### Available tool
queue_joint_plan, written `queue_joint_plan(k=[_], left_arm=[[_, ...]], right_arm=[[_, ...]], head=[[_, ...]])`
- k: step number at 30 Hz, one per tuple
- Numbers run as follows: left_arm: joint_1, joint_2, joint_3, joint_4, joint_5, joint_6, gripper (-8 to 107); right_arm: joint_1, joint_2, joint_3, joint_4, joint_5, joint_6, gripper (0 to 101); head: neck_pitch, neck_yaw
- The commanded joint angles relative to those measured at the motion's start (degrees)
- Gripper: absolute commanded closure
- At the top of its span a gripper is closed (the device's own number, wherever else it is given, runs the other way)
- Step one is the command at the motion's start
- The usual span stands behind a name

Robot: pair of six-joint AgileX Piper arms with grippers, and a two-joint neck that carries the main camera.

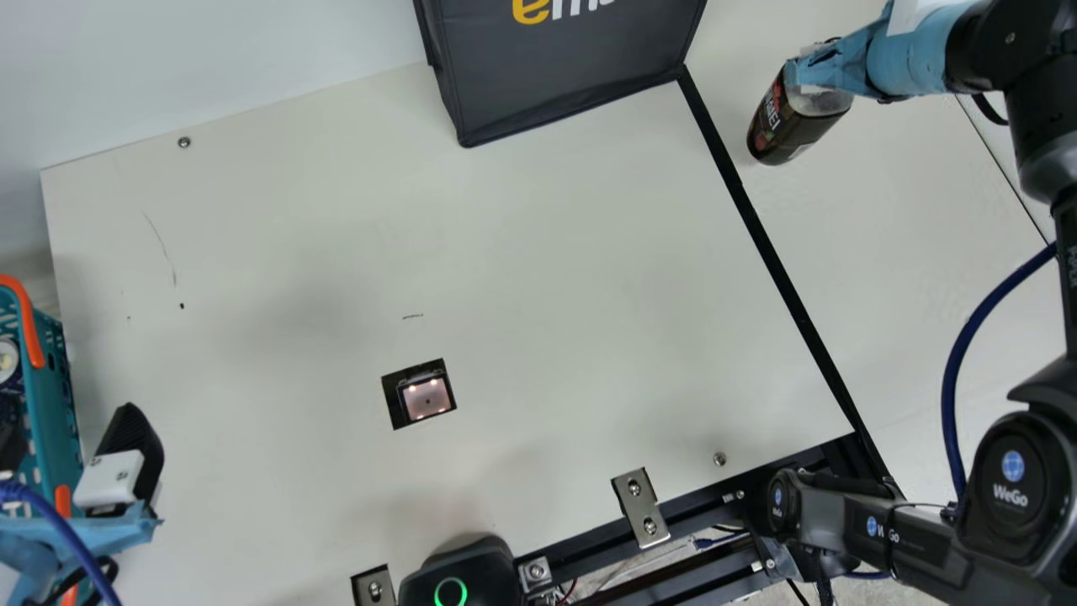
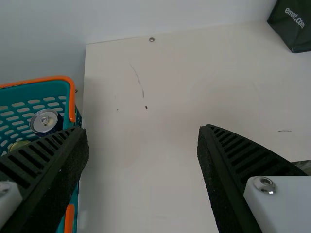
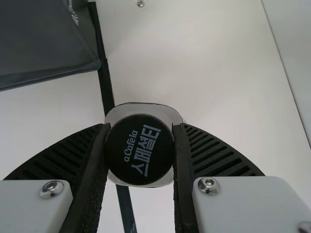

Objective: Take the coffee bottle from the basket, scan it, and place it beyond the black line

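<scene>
Two tools are noted. Near the basket (image 1: 48,383), the left tool (image 2: 143,129) is held apart. Beyond the black line (image 1: 787,286), the coffee bottle (image 1: 784,139) is clamped at its cap (image 3: 140,155) by the right tool (image 3: 140,127). Judged rigid, slippery, weighty if full; cap grip suitable. Label (image 1: 767,118) is shown in main view, cap top in right wrist view.

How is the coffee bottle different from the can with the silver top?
The coffee bottle has a black cap, but the can has a shiny metal top. The coffee bottle is held in the right gripper, while the can sits in the basket, with no gripper holding it. Both have round tops.
</scene>
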Motion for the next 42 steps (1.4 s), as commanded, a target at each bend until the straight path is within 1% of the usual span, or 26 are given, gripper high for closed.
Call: queue_joint_plan(k=[1,6,16,31,32,42], left_arm=[[0.00,0.00,0.00,0.00,0.00,0.00,9],[0.00,0.00,0.00,0.00,0.00,0.00,9],[0.00,0.00,0.00,0.00,0.00,0.00,9],[0.00,0.00,0.00,0.00,0.00,0.00,9],[0.00,0.00,0.00,0.00,0.00,0.00,9],[0.00,0.00,0.00,0.00,0.00,0.00,9]], right_arm=[[-0.19,0.37,-0.15,-0.19,-0.27,-0.15,101],[-0.41,1.22,0.11,-0.71,-1.97,-0.28,101],[-0.26,1.84,2.15,-1.70,-5.20,0.37,101],[-0.32,2.21,3.66,-1.16,-6.30,2.12,101],[-0.32,2.24,3.72,-1.09,-6.33,2.21,100],[-0.08,2.29,4.54,-0.85,-6.88,2.82,67]], head=[[-1.57,-0.13],[-1.57,-0.13],[-1.57,-0.13],[-1.57,-0.13],[-1.57,-0.13],[-1.57,-0.13]])
